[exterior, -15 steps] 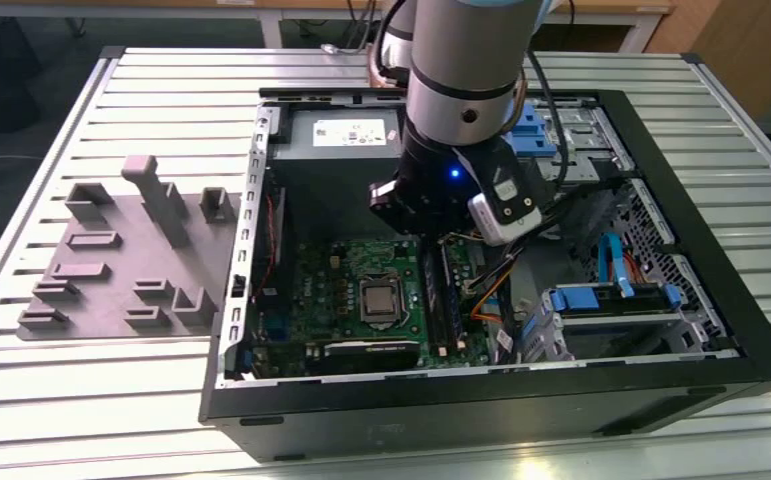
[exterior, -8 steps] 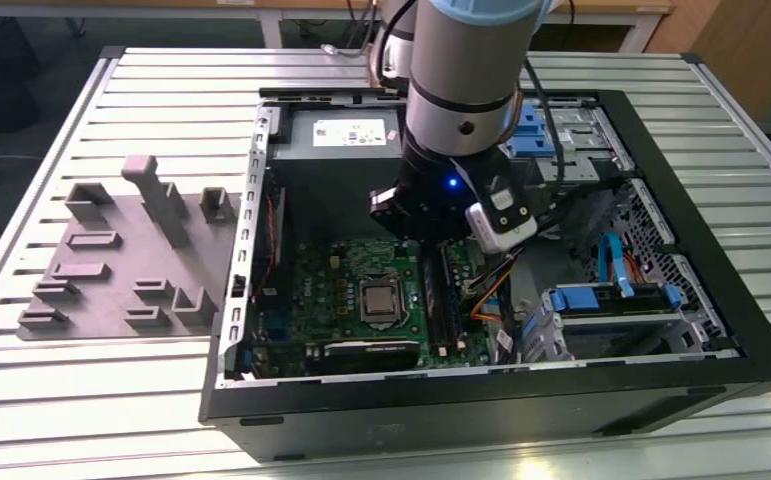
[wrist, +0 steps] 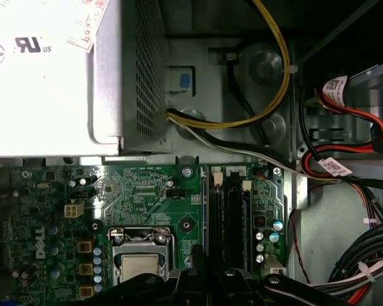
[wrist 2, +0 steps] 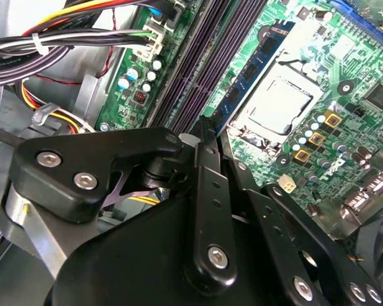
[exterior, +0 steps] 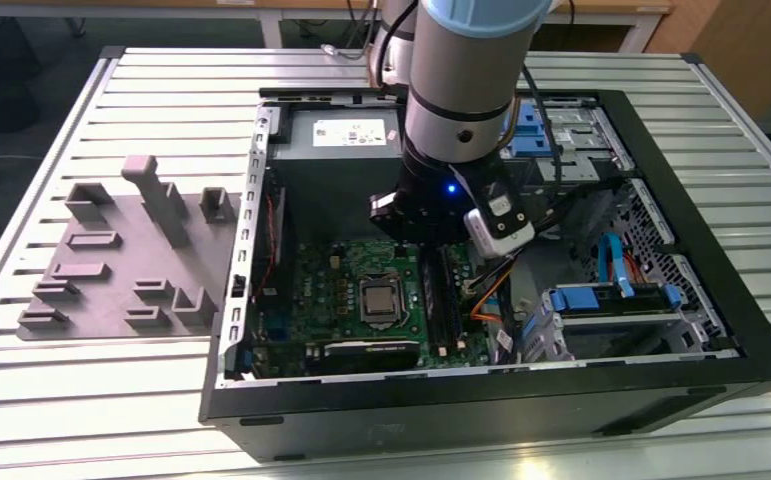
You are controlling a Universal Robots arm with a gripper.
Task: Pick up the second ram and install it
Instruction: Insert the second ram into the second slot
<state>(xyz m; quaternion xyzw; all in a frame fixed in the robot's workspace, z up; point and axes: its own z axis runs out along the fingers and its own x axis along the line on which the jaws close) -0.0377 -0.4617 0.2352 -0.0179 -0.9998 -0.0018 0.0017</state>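
Second wrist view, claw (wrist 2: 203, 127) gripping second ram (wrist 2: 249, 70)

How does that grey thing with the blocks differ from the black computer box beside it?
The grey fixture is a low, flat plate with upright blocks; the black computer case is a deep open box. The robot arm reaches into the case, above its green motherboard, and stands clear of the fixture. Both rest on the slatted table.

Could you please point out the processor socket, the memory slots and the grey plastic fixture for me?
processor socket (exterior: 378, 297), exterior view, on its metal lid.
memory slots (wrist: 228, 217), first wrist view, on the long black slots' middle.
grey plastic fixture (exterior: 105, 270), exterior view, on its flat base.
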